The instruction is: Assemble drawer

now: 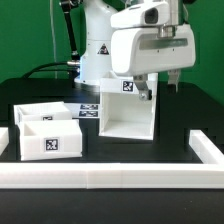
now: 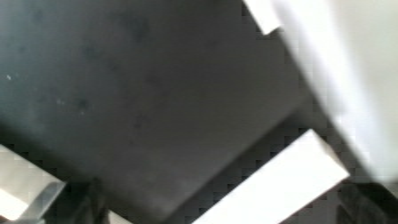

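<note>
Running across the near edge of the black table (image 1: pixel 180 115) is a long low white rail (image 1: pixel 110 178), its ends turning back at the exterior view's left and right. Just behind it, toward the exterior view's left, sits the front tray (image 1: pixel 50 146), shallow and open-topped, with a black-and-white tag on its near wall. The rear tray (image 1: pixel 30 110) stands directly behind it, touching or nearly so. Toward the exterior view's right of both, apart from them, the case (image 1: pixel 128 118) stands upright with its hollow side facing the camera and a tag on its top front edge. The gripper (image 1: pixel 148 90) hangs at the case's upper corner on the exterior view's right, under the bulky white arm (image 1: pixel 145 45); its jaws are apart, not gripping that wall. Between trays and case, farther back, the marker board (image 1: pixel 88 110) lies flat. The wrist view is blurred: dark table and a white slab (image 2: pixel 347 50) I cannot identify.
</note>
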`<state>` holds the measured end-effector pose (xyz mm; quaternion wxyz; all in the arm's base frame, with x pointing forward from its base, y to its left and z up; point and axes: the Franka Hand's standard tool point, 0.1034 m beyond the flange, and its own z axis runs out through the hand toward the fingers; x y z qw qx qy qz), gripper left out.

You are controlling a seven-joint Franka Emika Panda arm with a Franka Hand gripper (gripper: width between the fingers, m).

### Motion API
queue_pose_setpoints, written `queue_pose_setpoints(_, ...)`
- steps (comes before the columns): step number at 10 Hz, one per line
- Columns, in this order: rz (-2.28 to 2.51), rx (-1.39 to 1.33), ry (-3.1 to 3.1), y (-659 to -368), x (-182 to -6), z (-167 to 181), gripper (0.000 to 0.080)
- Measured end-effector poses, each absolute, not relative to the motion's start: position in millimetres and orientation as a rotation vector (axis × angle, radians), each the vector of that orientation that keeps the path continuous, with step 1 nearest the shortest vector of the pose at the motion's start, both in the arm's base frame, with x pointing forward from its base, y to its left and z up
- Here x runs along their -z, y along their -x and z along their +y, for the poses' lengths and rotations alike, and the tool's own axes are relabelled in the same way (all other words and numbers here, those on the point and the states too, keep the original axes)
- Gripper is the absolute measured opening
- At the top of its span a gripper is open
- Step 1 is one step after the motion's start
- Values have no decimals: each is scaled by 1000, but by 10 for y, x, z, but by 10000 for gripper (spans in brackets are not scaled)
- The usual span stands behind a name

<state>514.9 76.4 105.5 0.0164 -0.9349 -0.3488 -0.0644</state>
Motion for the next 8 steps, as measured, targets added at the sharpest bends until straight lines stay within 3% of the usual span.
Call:
queue_pose_setpoints(2,-965,151,2950,-5098,-1290,837,650)
queue_pose_setpoints(6,-639,148,3021,-5092,-1220,835,650)
queue_pose_setpoints(8,-267,94,3072,-4937,-1231,804,650)
